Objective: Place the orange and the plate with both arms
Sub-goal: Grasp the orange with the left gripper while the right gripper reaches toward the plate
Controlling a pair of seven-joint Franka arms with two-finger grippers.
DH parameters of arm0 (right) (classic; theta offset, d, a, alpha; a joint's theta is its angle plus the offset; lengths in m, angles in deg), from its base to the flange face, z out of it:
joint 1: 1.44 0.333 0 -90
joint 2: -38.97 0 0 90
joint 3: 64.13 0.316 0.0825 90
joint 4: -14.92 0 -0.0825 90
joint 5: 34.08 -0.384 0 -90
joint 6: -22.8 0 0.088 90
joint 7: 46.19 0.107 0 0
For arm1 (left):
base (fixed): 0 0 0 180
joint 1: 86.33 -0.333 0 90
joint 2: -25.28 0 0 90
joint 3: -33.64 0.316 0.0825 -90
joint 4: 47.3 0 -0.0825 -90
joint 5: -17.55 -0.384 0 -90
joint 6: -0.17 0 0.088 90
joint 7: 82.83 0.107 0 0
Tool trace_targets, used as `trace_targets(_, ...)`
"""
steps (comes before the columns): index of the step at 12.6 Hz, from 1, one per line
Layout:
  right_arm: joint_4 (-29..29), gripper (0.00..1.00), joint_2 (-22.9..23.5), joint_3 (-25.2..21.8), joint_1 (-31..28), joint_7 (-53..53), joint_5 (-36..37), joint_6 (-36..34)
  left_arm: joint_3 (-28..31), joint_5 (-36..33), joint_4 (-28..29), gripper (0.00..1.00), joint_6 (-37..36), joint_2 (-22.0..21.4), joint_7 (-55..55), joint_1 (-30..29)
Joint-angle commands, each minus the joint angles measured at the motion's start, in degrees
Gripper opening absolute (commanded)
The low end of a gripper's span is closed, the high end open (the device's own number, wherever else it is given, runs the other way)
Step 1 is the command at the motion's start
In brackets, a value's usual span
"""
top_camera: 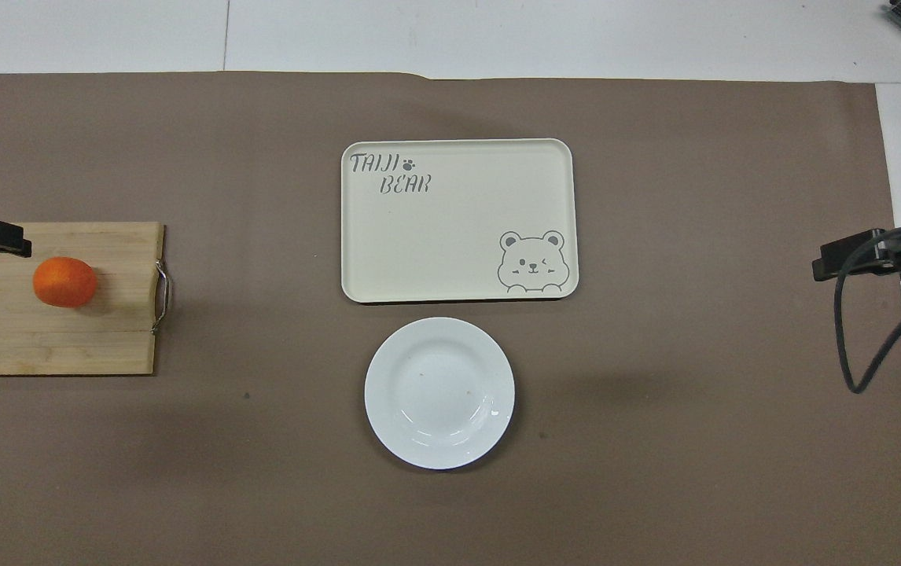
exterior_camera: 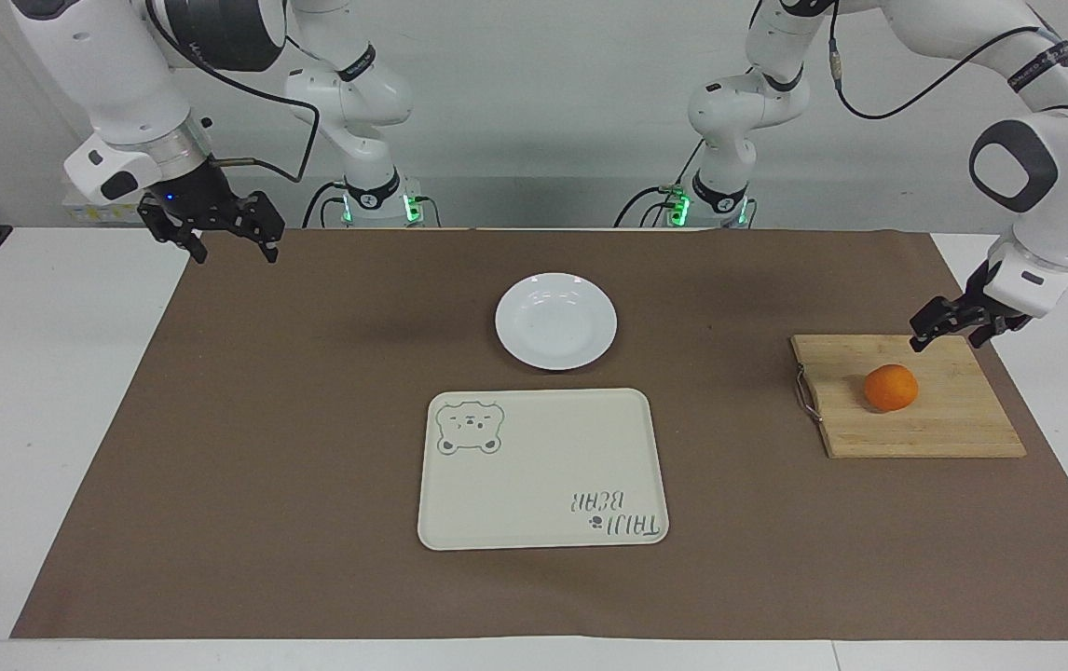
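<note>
Since the orange (exterior_camera: pixel 890 387) is round, smooth-skinned and firm, it is judged likely to roll or slip if pinched off-centre; a hold across its widest part, from above, is judged safest, with the fingers lowered evenly on both sides. It is judged light enough for a gentle squeeze, and too hard a squeeze could bruise it. The orange is seen resting on the wooden cutting board (exterior_camera: pixel 953 429), toward the left arm's end of the table, roughly at the board's middle and well apart from the board's metal handle (exterior_camera: pixel 804 393).

The left gripper (exterior_camera: pixel 956 321) is held well above the cutting board, close to the orange but not touching it. Its jaws are read as standing apart and nothing is held. From that spot a short move over the fruit, then a descent, is judged to be needed.

The plate (exterior_camera: pixel 555 320) is glossy, hard and breakable, and is judged slippery at its rim; its raised edge is the only place where a hold could be had. It lies well apart from the cutting board, at the table's middle, just beside the cream tray (exterior_camera: pixel 541 466) and nearer to the robots.

The right gripper (exterior_camera: pixel 213 232) waits at its own end of the table, well apart from the cutting board, jaws apart and empty.
</note>
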Motion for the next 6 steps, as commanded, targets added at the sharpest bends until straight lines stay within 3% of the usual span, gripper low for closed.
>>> trace_targets(1,-3.9,1.0,-2.3,0.2,-0.5,-2.6,-5.6,0.0,-0.7,-1.0,6.9,1.0,7.8,0.0,0.4,-1.9)
trace_targets(4,-7.1,1.0,-2.1,0.4,0.2,-5.4,-8.9,0.7,-0.7,-0.9,9.4,1.0,9.1,0.9,-0.5,0.4)
trace_targets(6,-9.6,1.0,-2.1,0.4,0.3,-10.6,-15.3,1.0,-0.7,-1.0,10.9,1.0,15.6,4.2,0.5,-0.2)
